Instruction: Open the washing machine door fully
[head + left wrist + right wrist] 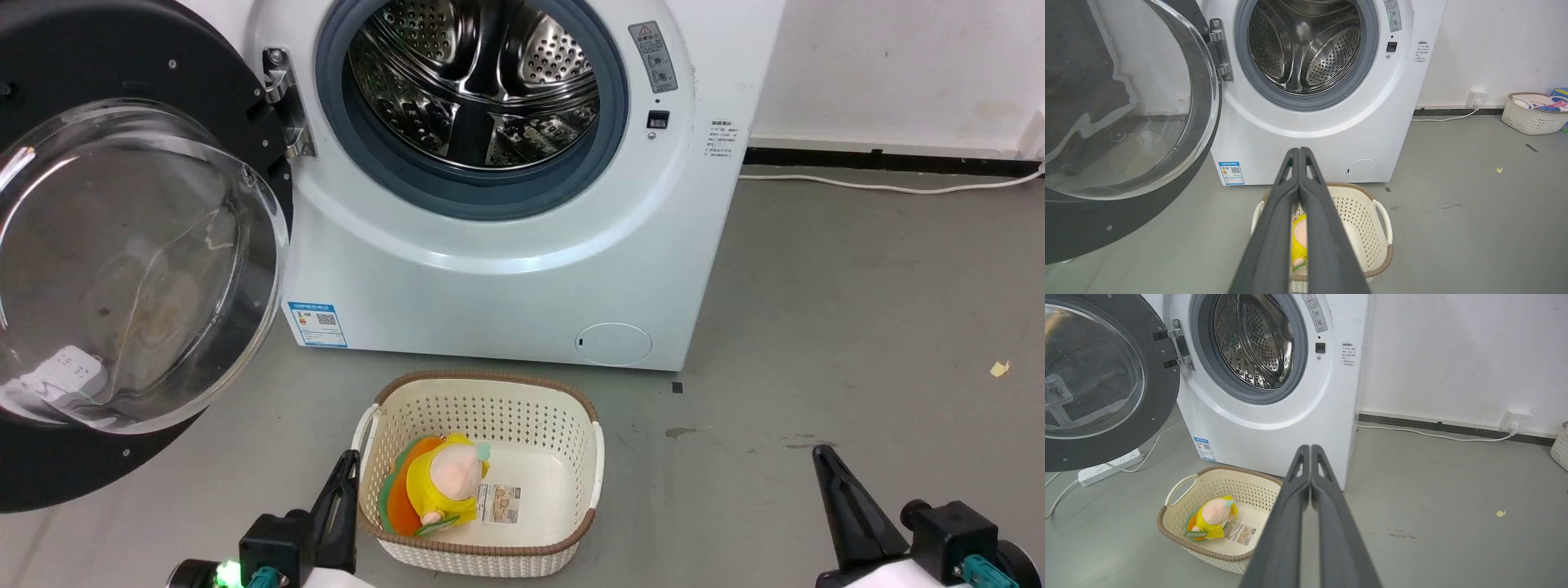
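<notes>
Nudge door [139,261] wider by its black rim with left tool [1300,152], clenched empty like right tool [1310,448].

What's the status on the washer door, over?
Left claw shut, empty. Right claw shut, empty. Door stands wide open. Basket in front of washer, apart from door.

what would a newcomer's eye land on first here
The washing machine door, glossy black with a bulging clear glass bowl, stands swung wide at the left, baring the perforated steel drum at top centre. On the grey floor just in front sits a cream laundry basket holding a yellow plush toy.
</notes>
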You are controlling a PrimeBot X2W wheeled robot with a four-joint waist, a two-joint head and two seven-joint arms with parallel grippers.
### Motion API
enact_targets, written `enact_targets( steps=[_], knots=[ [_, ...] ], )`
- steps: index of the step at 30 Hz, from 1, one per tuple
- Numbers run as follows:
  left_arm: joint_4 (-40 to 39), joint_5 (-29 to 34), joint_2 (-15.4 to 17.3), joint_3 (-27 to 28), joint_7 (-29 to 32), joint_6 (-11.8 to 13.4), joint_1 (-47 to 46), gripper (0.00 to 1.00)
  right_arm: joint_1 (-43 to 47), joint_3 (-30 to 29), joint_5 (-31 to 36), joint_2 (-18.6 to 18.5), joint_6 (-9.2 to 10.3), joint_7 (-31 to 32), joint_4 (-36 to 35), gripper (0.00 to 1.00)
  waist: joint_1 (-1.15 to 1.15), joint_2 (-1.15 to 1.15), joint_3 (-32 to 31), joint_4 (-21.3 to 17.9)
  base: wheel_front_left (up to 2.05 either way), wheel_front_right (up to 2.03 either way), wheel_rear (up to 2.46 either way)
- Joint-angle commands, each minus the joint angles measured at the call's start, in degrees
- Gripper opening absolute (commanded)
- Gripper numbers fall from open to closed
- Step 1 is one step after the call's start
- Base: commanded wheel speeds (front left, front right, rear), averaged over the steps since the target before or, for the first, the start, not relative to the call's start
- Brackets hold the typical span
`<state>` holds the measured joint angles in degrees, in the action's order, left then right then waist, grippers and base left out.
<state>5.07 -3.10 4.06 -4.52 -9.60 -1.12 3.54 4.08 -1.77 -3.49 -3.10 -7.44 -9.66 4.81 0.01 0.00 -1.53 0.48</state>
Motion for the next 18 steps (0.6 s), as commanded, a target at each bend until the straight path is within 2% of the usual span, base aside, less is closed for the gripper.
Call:
enact_targets(
  steps=[1,18],
  knots=[
    [-0.50,0.39,-0.31,0.36,0.35,0.38,-0.69,0.00,-1.07,0.06,0.46,0.08,-0.02,0.37,-0.52,0.00,-0.01,0.00,0.03,-0.01,0.00,0.00,0.00],
    [-1.48,0.97,-0.50,1.25,2.33,0.53,-1.30,0.00,-1.72,0.43,1.11,0.11,-0.02,2.37,-1.44,0.00,-0.01,0.00,0.35,-0.11,0.00,0.00,0.00]
  ],
)
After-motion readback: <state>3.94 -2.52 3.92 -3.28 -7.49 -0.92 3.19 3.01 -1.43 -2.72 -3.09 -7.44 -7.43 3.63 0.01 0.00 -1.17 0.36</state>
